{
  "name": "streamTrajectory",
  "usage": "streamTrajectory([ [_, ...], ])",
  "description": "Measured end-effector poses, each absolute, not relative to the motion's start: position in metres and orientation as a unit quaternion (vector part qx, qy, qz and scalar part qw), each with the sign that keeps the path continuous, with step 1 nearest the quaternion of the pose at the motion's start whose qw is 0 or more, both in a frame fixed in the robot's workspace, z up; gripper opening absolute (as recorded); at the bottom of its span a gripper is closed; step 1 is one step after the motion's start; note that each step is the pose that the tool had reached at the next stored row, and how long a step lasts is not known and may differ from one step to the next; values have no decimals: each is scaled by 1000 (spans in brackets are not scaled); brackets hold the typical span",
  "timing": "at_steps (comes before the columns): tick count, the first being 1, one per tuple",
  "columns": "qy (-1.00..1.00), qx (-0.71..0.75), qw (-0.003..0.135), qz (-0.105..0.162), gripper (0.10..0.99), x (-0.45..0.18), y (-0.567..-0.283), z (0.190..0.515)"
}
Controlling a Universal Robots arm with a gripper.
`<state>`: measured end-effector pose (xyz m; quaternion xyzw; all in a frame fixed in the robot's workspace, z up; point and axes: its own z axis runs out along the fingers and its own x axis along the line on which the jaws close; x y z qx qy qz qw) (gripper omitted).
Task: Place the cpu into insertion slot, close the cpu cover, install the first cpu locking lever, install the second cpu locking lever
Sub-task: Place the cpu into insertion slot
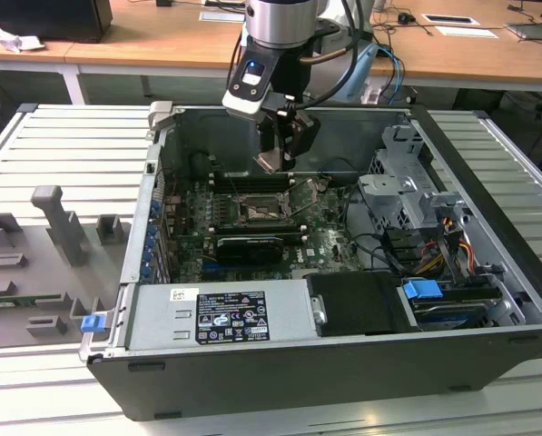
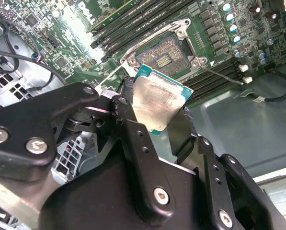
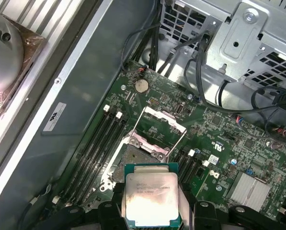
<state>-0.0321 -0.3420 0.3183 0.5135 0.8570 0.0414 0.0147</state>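
Observation:
My gripper (image 1: pixel 280 153) hangs over the open computer case, shut on the cpu (image 1: pixel 268 163), a thin silver square with a teal edge. In both wrist views the cpu (image 2: pixel 159 103) (image 3: pixel 151 199) sits flat between the black fingers (image 2: pixel 128 120), above the board and apart from it. The insertion slot (image 2: pixel 164 51) (image 3: pixel 135 158) lies bare on the green board just beyond the chip, its contact field exposed. The cpu cover (image 3: pixel 163 125) stands swung up and open at the slot's right side in the exterior view. A thin wire locking lever (image 2: pixel 222 74) runs along one side of the slot.
Long black memory slots (image 3: pixel 97 143) flank the socket. Black cables (image 3: pixel 200 72) and a grey drive cage (image 1: pixel 407 182) stand at the exterior view's right. The power supply (image 1: pixel 225 313) fills the case's near side. Grey fixtures (image 1: pixel 62 227) sit on the slatted table outside.

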Motion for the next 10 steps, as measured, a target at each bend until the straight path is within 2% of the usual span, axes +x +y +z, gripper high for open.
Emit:
streamTrajectory([
  [10,852,522,15,41,525,-32,-342,318],
])
